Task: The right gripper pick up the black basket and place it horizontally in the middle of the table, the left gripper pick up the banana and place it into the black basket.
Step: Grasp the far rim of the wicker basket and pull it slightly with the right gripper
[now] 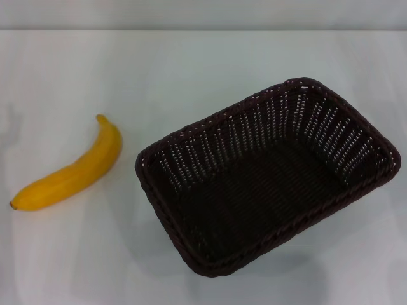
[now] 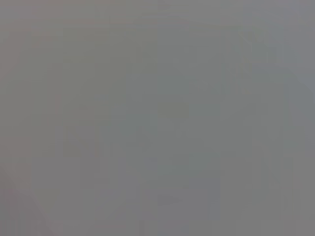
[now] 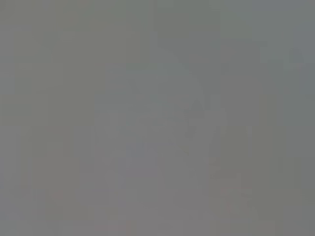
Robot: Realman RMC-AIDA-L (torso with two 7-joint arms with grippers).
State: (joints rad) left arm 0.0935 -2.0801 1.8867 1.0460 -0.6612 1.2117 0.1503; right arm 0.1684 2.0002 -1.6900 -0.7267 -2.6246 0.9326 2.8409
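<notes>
Lying skewed on the tabletop [image 1: 203,63], right of centre, the black basket [image 1: 267,178] has its long axis run diagonally; lifting and squaring it is judged the first step, not yet begun. Well left, the banana [image 1: 70,168] points stem-away. Neither pincer is seen.

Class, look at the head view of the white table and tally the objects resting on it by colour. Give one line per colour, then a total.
Yellow: 1, the banana
Black: 1, the black basket
Total: 2 objects on the table
Neither gripper appears in any view.
</notes>
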